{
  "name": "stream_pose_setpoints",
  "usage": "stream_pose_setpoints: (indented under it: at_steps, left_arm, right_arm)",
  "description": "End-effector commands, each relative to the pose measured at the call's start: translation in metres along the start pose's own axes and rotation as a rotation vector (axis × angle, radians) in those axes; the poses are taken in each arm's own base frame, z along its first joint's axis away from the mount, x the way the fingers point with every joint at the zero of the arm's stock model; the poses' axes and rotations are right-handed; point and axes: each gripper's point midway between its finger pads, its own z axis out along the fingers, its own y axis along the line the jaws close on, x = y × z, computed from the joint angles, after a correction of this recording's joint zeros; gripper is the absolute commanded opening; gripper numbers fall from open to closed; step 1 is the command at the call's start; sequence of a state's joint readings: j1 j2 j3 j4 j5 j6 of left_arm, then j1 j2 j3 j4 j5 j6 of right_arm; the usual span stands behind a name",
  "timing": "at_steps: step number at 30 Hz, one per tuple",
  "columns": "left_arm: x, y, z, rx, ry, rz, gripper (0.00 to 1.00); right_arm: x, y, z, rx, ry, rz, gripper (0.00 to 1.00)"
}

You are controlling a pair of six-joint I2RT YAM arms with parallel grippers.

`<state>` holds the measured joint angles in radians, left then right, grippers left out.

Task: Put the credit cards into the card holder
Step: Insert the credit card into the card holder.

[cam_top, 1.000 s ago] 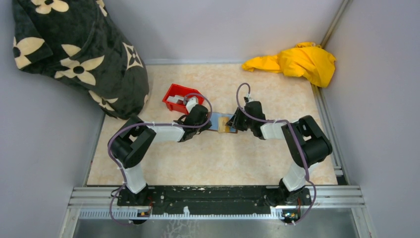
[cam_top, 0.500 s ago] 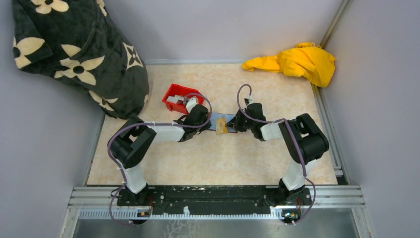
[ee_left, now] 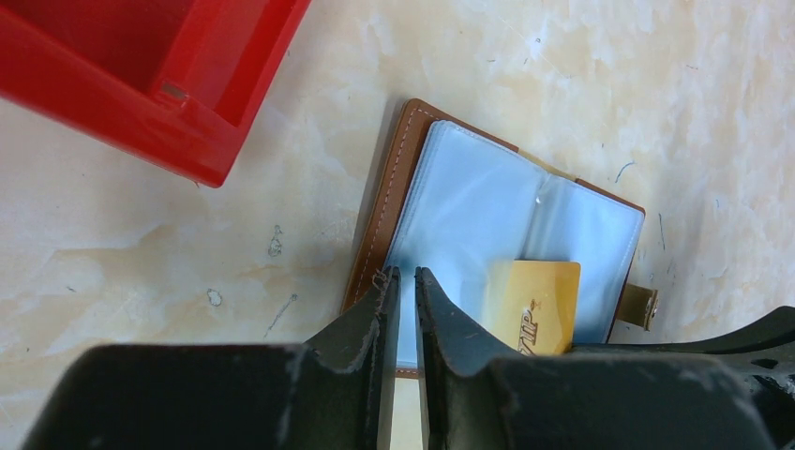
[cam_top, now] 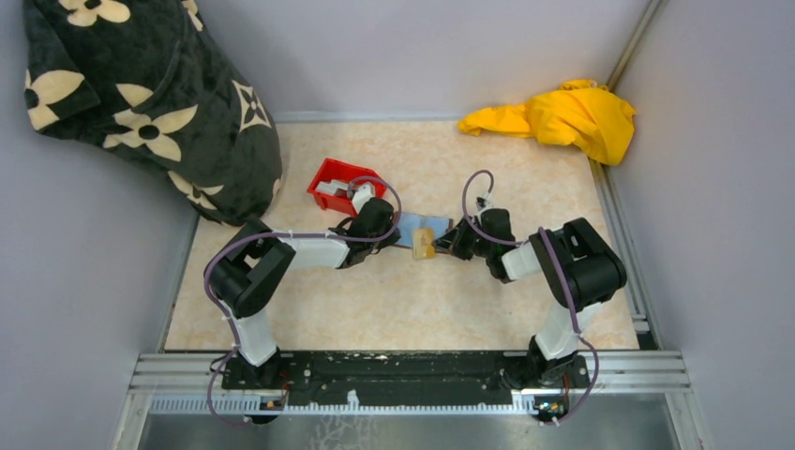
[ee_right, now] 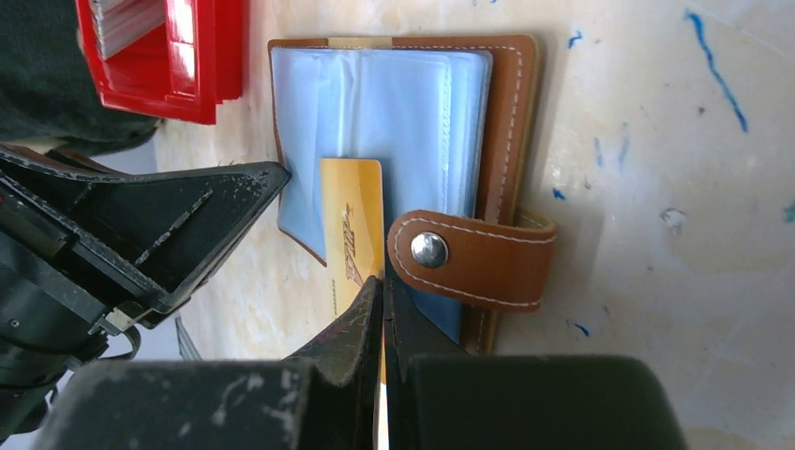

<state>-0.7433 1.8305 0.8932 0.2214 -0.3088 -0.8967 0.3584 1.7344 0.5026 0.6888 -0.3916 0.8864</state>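
The card holder (cam_top: pixel 418 228) lies open near the middle of the surface (cam_top: pixel 394 300), just toward the right edge from the red bin (cam_top: pixel 335 184), with its clear sleeves (ee_right: pixel 375 103) facing up. The left fingers (ee_left: pixel 361 323) are together but for a thin slit, their tips at the near edge of the sleeves; whether they pinch the plastic cannot be told. The right fingers (ee_right: pixel 349 345) are clamped on the right long edge of a gold credit card (ee_right: pixel 352 230), whose far end lies over the sleeves beside the snap strap (ee_right: pixel 469 258). Pale credit cards (ee_right: pixel 127 23) stand in the bin.
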Motion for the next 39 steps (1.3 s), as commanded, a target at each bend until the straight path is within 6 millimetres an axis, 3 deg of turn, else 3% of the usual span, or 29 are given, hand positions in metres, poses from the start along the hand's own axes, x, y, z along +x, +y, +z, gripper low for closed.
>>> stream_pose_setpoints:
  at_steps: [1, 25, 39]
  left_arm:
    - [0.084, 0.111, -0.015, -0.309, 0.288, 0.156, 0.2]
    - [0.088, 0.106, -0.017, -0.279, 0.31, 0.142, 0.2]
    - [0.09, 0.1, -0.02, -0.257, 0.319, 0.14, 0.2]
  right_arm:
    - [-0.005, -0.003, -0.004, -0.012, -0.045, 0.055, 0.0]
    - [-0.043, 0.015, 0.011, -0.034, -0.189, 0.092, 0.0]
    - [-0.031, 0.02, 0.027, 0.018, -0.169, 0.028, 0.0]
